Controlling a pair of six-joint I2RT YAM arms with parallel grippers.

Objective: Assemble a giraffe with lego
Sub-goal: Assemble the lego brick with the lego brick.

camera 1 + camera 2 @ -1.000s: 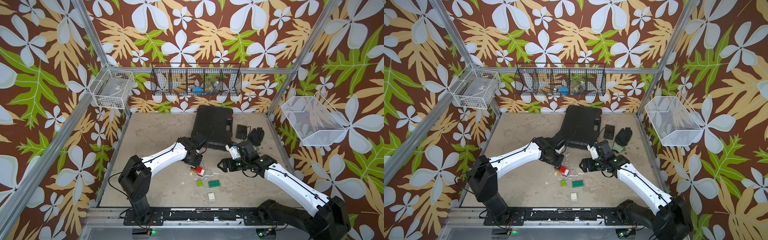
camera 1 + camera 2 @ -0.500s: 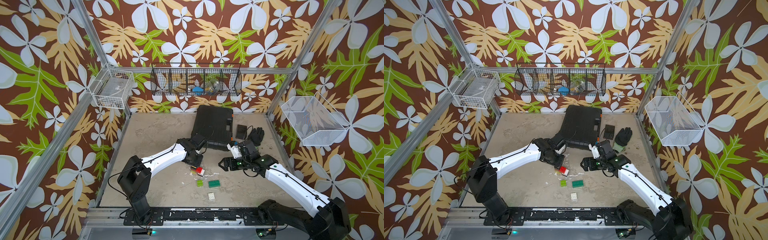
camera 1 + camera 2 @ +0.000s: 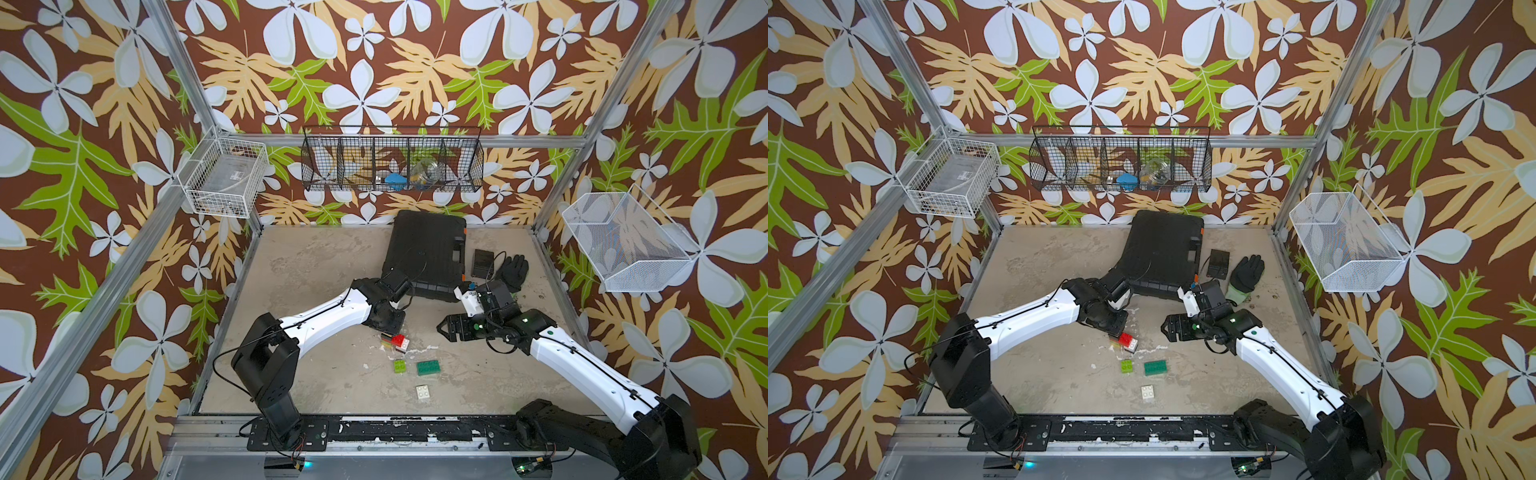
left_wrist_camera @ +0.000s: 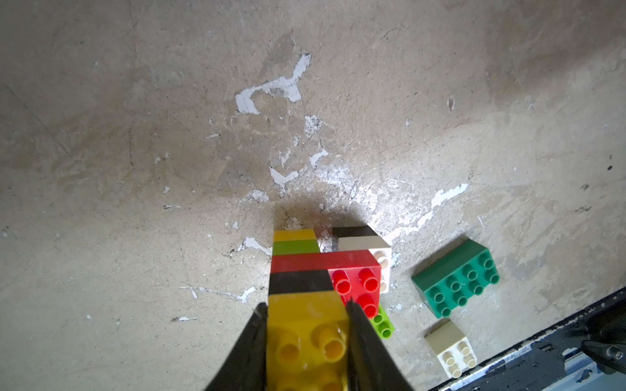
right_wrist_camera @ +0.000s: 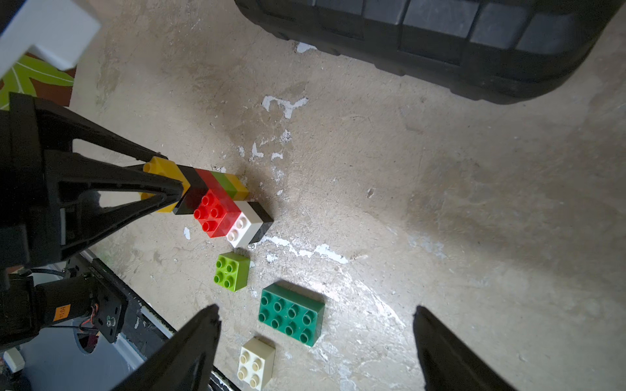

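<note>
Your left hand [image 4: 306, 304] gripped the giraffe [image 4: 321, 262] by its yellow top brick [image 4: 305, 342]. Your right hand [image 5: 316, 309] hovered open beside it.

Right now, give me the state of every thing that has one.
Giraffe, part-built, upright, held at its top.
Left gripper, shut on giraffe's yellow top brick.
Right gripper, open, empty.
Lime brick, loose, studs up.
Green brick, loose, studs up.
White brick, loose, studs up.
Case, shut, lying flat.
</note>
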